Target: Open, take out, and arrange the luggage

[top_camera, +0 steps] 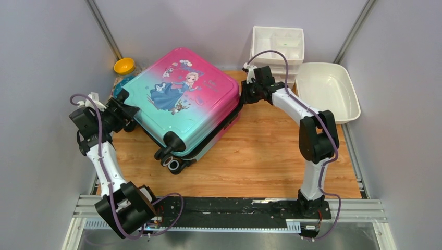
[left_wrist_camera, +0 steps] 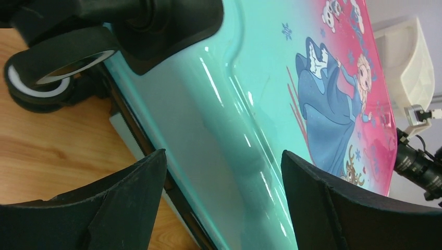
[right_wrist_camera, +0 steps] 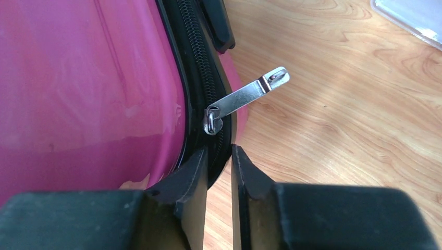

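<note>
Where its zip point(right_wrist_camera: 195, 62) runs, the luggage point(top_camera: 182, 104) lies just before the right claw point(right_wrist_camera: 220, 153).

I see the wooden table point(top_camera: 271, 156) carrying the luggage point(top_camera: 182, 104), lying flat toward the far left, a yellow-capped jar point(top_camera: 124, 66) just behind its corner, and a white organiser point(top_camera: 277, 44) and white basin point(top_camera: 326, 88) far right.

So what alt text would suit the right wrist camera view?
A silver metal zip pull sticks out from the black zip of a pink hard-shell suitcase. Just below it, the black right gripper stands slightly open, holding nothing, above a light wooden table.
</note>
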